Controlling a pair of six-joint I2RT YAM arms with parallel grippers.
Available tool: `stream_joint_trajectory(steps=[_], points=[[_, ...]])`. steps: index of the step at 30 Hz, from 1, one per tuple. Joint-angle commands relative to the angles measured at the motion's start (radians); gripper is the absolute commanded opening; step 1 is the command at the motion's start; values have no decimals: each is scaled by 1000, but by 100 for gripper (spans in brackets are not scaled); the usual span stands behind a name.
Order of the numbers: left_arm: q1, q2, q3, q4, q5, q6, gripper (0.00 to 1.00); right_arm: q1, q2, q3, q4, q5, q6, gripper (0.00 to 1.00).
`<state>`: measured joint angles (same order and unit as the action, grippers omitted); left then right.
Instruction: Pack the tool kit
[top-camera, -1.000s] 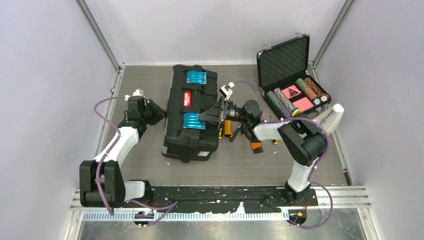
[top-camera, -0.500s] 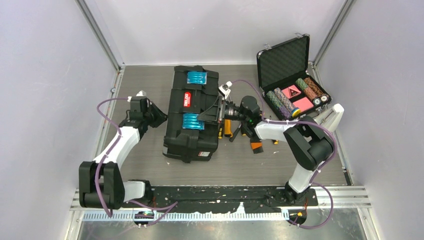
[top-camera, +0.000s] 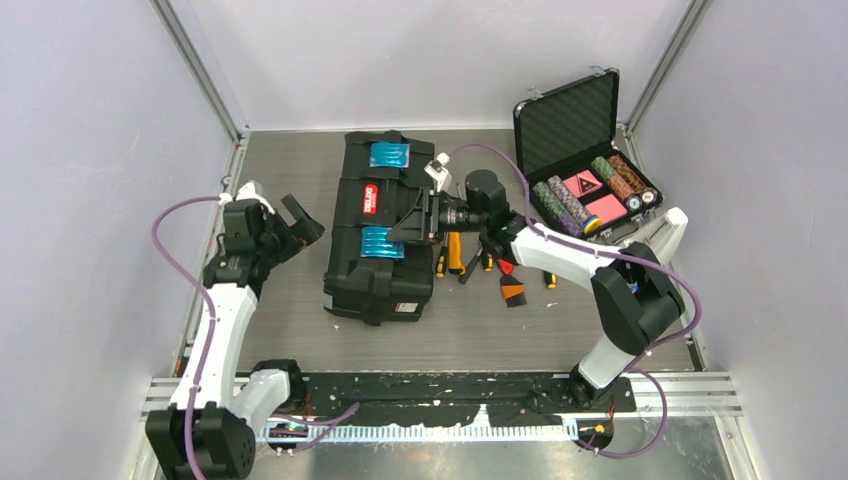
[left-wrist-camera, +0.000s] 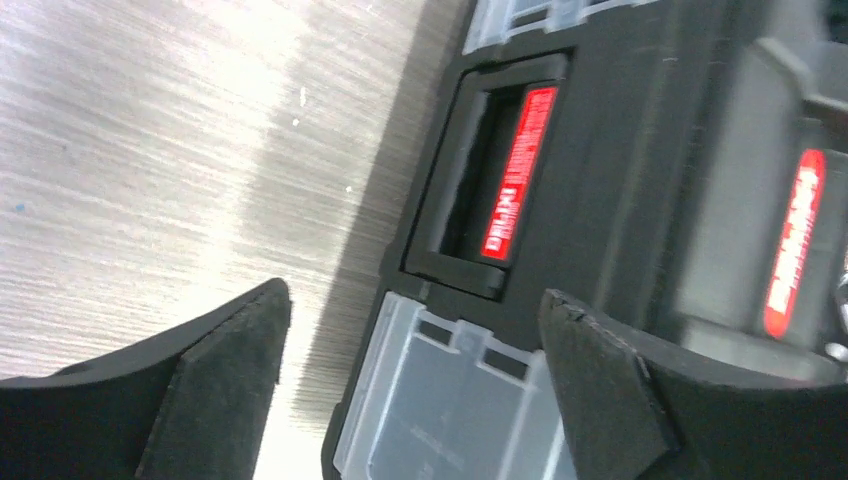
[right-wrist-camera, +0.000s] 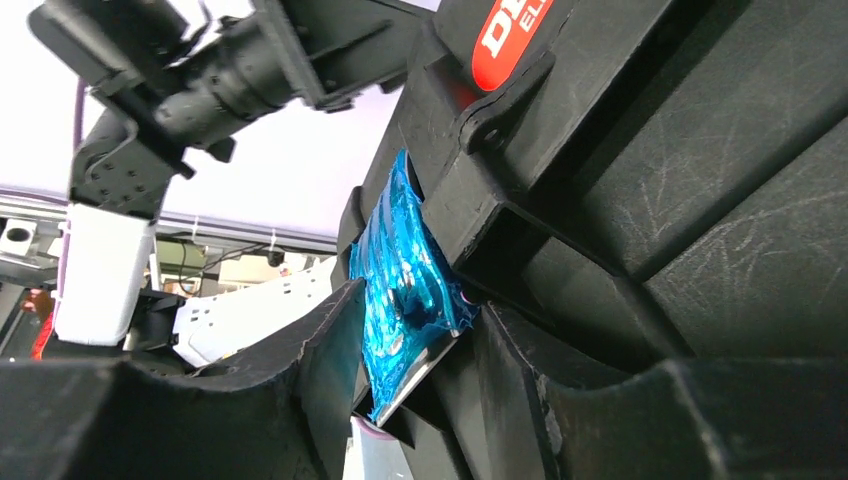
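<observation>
Two grippers flank the black toolbox (top-camera: 385, 225), which lies mid-table. Left gripper (top-camera: 303, 220) hangs just left of the box, apart from it, jaws spread wide with nothing between them. Its wrist view shows a clear compartment lid (left-wrist-camera: 440, 400). Right gripper (right-wrist-camera: 420, 320) straddles the nearer blue latch (right-wrist-camera: 400, 260) — clamped or merely around it, cannot tell. Loose yellow-and-black hand tools (top-camera: 455, 255) lie just right of the box.
</observation>
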<state>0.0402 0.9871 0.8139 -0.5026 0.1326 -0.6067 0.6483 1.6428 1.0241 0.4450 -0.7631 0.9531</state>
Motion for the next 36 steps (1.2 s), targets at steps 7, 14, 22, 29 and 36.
stream_joint_trajectory(steps=[7, 14, 22, 29, 36], points=[[-28, -130, 63, 13, 310, -24, 100, -8, -35, 102, -223, 136, -160, 50], [-169, -116, -18, 43, 301, -13, 95, -9, -58, 102, -227, 141, -153, 50], [-203, -138, -123, 75, 263, -28, 73, -9, -137, 10, -194, 140, -122, 50], [-224, -135, -215, 104, 207, -54, 66, -10, -193, -78, -151, 138, -104, 49], [-269, -109, -227, 116, 133, -65, 61, -8, -177, -100, 14, 75, -17, 49]])
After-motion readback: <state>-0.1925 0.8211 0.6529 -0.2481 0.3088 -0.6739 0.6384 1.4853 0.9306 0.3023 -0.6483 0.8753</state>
